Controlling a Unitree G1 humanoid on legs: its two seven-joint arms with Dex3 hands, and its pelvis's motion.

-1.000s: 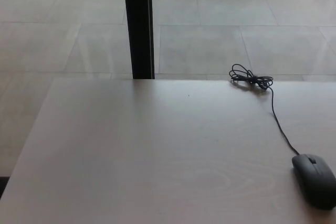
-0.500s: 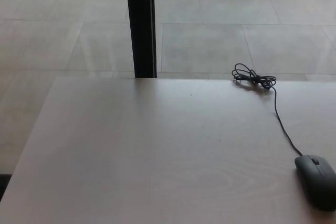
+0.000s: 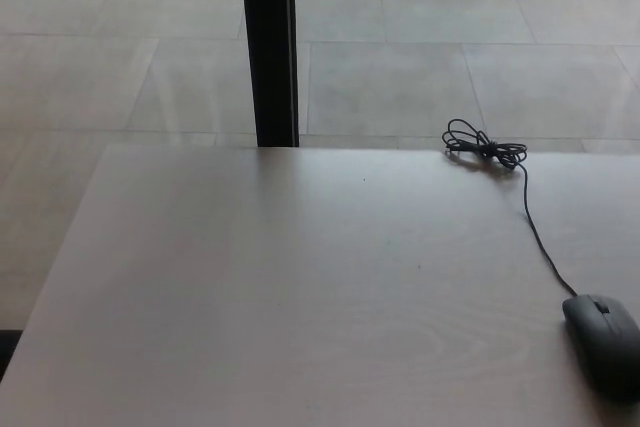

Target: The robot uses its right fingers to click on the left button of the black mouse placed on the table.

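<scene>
The black mouse (image 3: 604, 343) lies at about four o'clock on the pale table (image 3: 300, 287), close to the right edge of the view, nose pointing away toward twelve. Against the earlier pictures everything has slid a little to the right and up together, so the camera has shifted; the mouse itself has not been moved. Neither hand is in sight, so I cannot tell how the fingers are set, and the left button is untouched. The click looks not yet begun. From the nose the cable (image 3: 540, 237) runs up toward eleven o'clock, ending in a tied bundle (image 3: 482, 147) near the far edge. Beyond, at eleven o'clock, a dark post (image 3: 268, 47) rises from the tiled floor (image 3: 420, 57).
</scene>
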